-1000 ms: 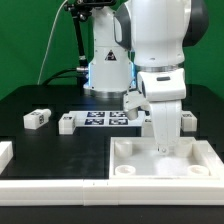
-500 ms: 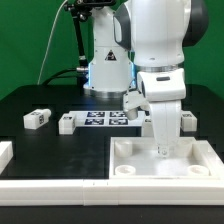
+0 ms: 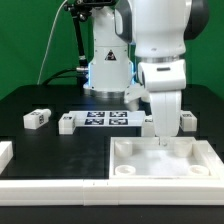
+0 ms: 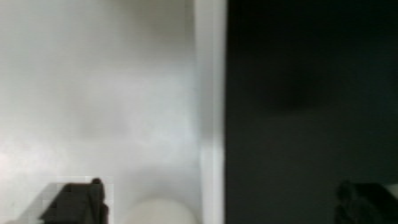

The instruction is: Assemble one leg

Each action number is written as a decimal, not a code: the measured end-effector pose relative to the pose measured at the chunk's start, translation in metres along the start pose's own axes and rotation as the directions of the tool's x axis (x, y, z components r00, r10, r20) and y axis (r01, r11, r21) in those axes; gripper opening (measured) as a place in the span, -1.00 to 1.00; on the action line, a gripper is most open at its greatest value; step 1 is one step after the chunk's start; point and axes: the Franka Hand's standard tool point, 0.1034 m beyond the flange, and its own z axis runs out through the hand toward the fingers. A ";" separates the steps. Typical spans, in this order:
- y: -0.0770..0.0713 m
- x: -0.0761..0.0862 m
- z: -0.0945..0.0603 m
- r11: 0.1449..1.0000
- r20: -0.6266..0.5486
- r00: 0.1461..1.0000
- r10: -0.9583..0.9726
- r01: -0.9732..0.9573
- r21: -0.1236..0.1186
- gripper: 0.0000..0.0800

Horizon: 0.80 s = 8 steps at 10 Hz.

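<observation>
**Four legs loose, none in a socket yet**

Four legs sit on the black table. The left leg (image 3: 37, 118) is way out on the exterior view's left, the second leg (image 3: 66, 123) is just beside the marker board (image 3: 105, 119), the third leg (image 3: 184, 120) is right behind the gripper (image 3: 162, 140), and the fourth is further right. The gripper hangs low over the white panel's (image 3: 190, 165) far rim, with its fingers (image 4: 73, 200) spread wide and nothing between them. My guess is it's squaring up the panel before grabbing a leg.
</observation>
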 end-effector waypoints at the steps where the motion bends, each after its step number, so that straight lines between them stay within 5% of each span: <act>1: -0.005 0.003 -0.009 1.000 0.007 1.000 0.016 -0.016 0.000 0.62; 3: -0.014 0.010 -0.032 0.997 0.015 0.998 0.067 -0.067 -0.024 0.62; 8: -0.016 0.008 -0.029 0.966 0.011 0.966 0.259 -0.259 -0.020 0.62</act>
